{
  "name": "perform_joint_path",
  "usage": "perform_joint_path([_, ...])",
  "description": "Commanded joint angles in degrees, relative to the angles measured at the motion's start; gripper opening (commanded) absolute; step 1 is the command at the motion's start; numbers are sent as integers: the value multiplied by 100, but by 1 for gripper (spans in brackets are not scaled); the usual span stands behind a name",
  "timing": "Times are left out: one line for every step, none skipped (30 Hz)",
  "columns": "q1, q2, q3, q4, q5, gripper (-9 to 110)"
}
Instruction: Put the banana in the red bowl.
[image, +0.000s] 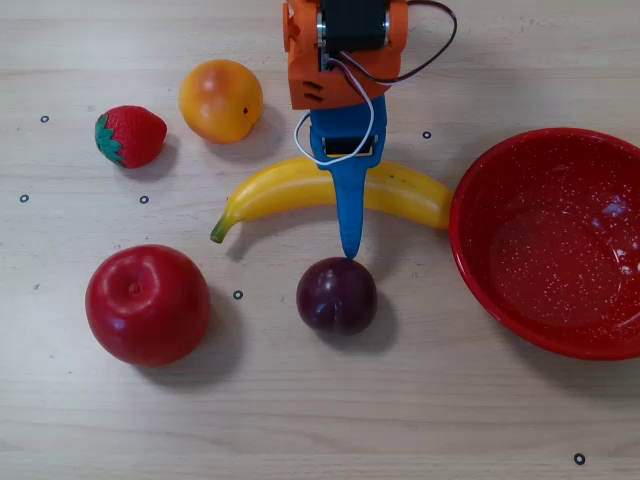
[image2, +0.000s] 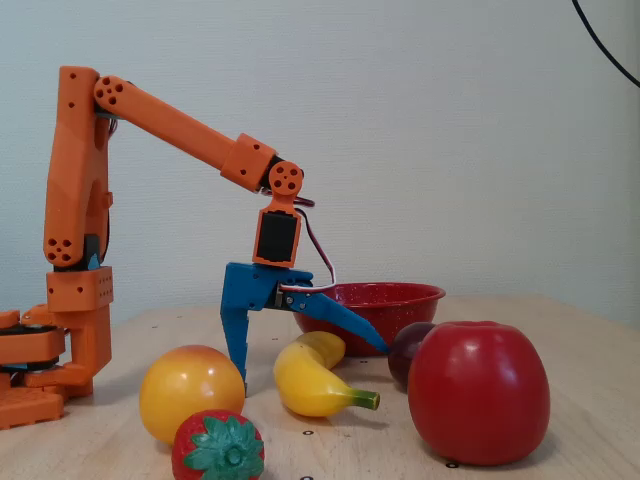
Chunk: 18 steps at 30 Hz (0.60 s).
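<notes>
The yellow banana (image: 280, 190) lies curved across the middle of the table in the overhead view, its green stem at the lower left. Its right end almost meets the rim of the red bowl (image: 560, 250), which holds nothing. My blue gripper (image: 347, 200) is open and straddles the banana's middle. One finger crosses over it, and its tip reaches the plum (image: 337, 295). In the fixed view the gripper (image2: 311, 362) hangs low over the banana (image2: 305, 385). One finger stands upright to the left of it and the other slants forward in front of the red bowl (image2: 405, 297).
A red apple (image: 147, 304) sits at the lower left; an orange (image: 220, 100) and a strawberry (image: 130, 136) at the upper left. In the fixed view the strawberry is nearest the camera and the orange arm base (image2: 50, 350) stands at the left.
</notes>
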Motion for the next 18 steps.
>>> perform_joint_path([220,105,-457,-158,70,67])
perform_joint_path([229,70,-492,-158,62,67])
perform_joint_path([237,35,-536,-149,53,67])
perform_joint_path([246,9,-571,-132,44,67])
perform_joint_path([246,-9,-598,-123,35,66])
perform_joint_path([246,-26,-615,-105,35,66])
perform_joint_path([246,-35,-624,-88,35,66])
perform_joint_path([237,-44,-633,-70,35,66])
perform_joint_path([229,-53,-633,-62,35,66])
perform_joint_path([220,-53,-633,-44,44,66])
perform_joint_path([220,-53,-624,-44,35,66])
perform_joint_path([220,-53,-606,-35,44,65])
perform_joint_path([211,-44,-580,-35,53,65])
perform_joint_path([211,-44,-571,-35,62,65])
perform_joint_path([202,-35,-563,-26,62,65])
perform_joint_path([202,-18,-554,-18,62,65])
perform_joint_path([202,-9,-536,-9,70,61])
perform_joint_path([202,9,-519,-26,79,58])
